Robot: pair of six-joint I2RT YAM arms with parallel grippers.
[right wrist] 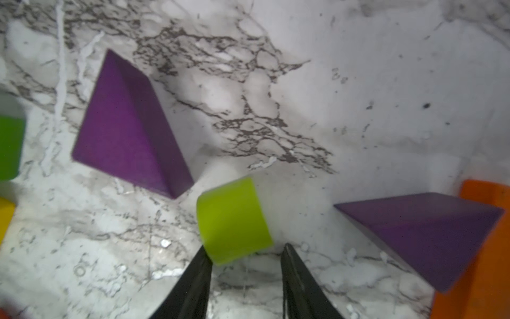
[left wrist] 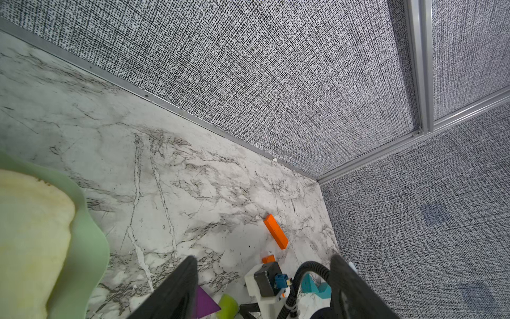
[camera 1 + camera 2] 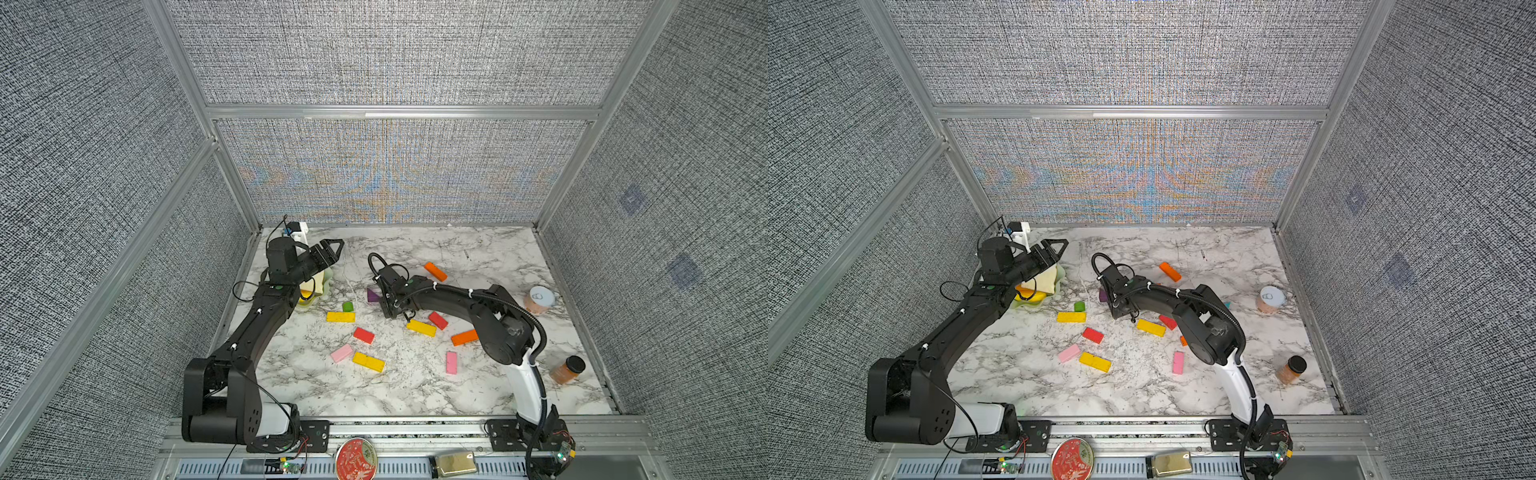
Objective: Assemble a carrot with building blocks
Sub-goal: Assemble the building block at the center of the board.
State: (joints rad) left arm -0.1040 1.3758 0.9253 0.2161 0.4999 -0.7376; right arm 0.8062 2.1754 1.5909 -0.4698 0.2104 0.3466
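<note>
Lime-green cylinder stub (image 1: pixel 233 219) sat right at the tips of the half-open right claw (image 1: pixel 245 246), not gripped. Left claw (image 3: pixel 338 245) hung open, empty, at 10 o'clock on the marble tabletop (image 3: pixel 415 395).

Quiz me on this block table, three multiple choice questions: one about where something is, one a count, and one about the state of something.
1. Which block lies nearest the right gripper fingertips?
A) lime green stub
B) red bar
C) yellow bar

2. How many pink bars are there?
A) one
B) two
C) four

3. The amber jar has its black lid:
A) lying beside it
B) nowhere in view
C) on the jar

Answers:
1 A: the right wrist view shows the stub just off the tips.
2 B: both top views show two.
3 C: both top views show the lid capping the jar.
</note>
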